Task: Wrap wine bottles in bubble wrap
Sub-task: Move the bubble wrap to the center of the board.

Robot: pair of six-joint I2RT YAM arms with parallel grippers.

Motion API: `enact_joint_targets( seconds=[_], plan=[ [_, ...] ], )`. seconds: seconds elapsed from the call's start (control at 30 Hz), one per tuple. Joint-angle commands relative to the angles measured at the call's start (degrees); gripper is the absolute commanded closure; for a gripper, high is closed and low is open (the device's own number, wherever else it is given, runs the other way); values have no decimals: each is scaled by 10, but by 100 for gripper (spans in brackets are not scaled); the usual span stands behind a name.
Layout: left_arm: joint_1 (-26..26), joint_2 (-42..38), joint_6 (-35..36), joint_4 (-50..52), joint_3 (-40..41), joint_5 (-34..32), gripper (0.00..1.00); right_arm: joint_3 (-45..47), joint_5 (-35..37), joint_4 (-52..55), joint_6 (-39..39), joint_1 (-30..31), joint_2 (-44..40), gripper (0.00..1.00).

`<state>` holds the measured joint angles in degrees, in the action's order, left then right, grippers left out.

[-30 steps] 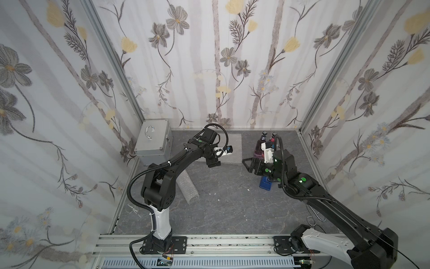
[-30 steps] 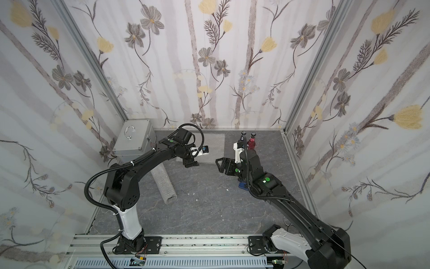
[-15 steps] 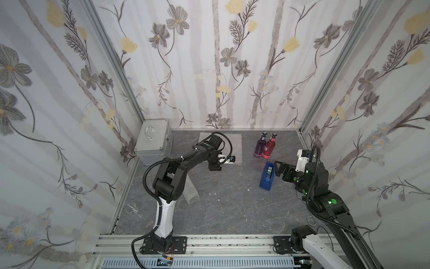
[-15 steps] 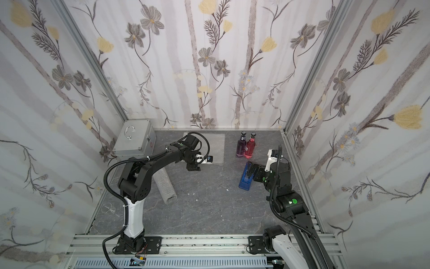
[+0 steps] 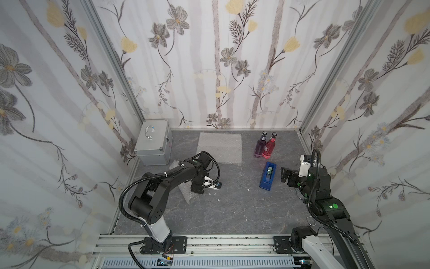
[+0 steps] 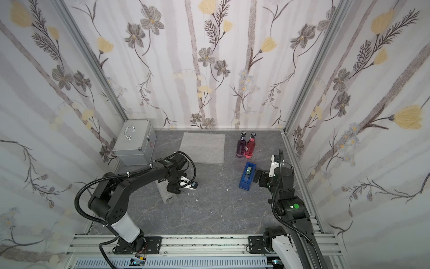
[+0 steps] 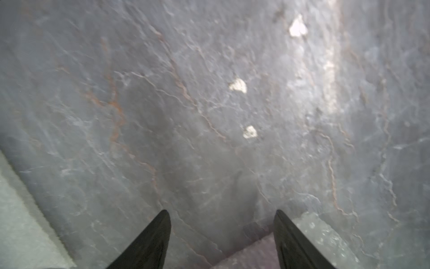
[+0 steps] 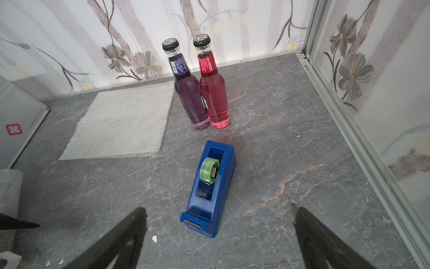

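Note:
A purple wine bottle [image 5: 260, 145] and a red-pink one [image 5: 270, 146] stand upright, touching, at the back right; both show in the right wrist view, purple bottle [image 8: 189, 93], red-pink bottle [image 8: 214, 93]. A flat bubble wrap sheet [image 5: 220, 148] lies to their left. A rolled bubble wrap bundle [image 5: 188, 193], purplish inside [image 7: 256, 253], lies under my left arm. My left gripper [image 5: 197, 188] hangs open over its end; the fingers [image 7: 221, 212] stand apart and grip nothing. My right gripper [image 5: 285, 174] is open and empty, to the right of the tape dispenser [image 8: 209, 186].
A silver metal case [image 5: 153, 144] stands in the back left corner. The blue tape dispenser [image 5: 268, 175] sits in front of the bottles. Small white scraps [image 7: 237, 85] dot the grey floor. Flowered walls close in the left, back and right sides.
My right gripper has drawn back from the bottles to the right of the dispenser and opened wider. My left gripper has left the flat sheet and come forward over the rolled bundle.

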<state>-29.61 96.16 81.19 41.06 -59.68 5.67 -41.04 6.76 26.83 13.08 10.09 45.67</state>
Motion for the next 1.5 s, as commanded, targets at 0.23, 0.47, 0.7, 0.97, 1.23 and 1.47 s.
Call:
enact_joint_targets(
  seconds=[0.23, 0.47, 0.7, 0.97, 1.23, 1.47],
  plan=[
    [77, -67, 117, 50, 66, -46, 28, 2, -3, -26, -19, -4, 2, 0],
    [118, -59, 120, 37, 66, -62, 30, 2, -4, -27, -20, -5, 4, 0],
    [150, -19, 96, 44, 32, -92, 48, 2, -5, -27, -21, -5, 5, 0],
    [168, 30, 43, 32, -6, -129, 44, 1, -6, -27, -21, -5, 6, 0],
    [173, 16, 67, 60, -21, -112, 35, 1, -6, -27, -21, -5, 7, 0],
    [98, 25, -30, 68, -147, 32, 30, 1, -4, -27, -20, -6, 6, 0]
  ],
)
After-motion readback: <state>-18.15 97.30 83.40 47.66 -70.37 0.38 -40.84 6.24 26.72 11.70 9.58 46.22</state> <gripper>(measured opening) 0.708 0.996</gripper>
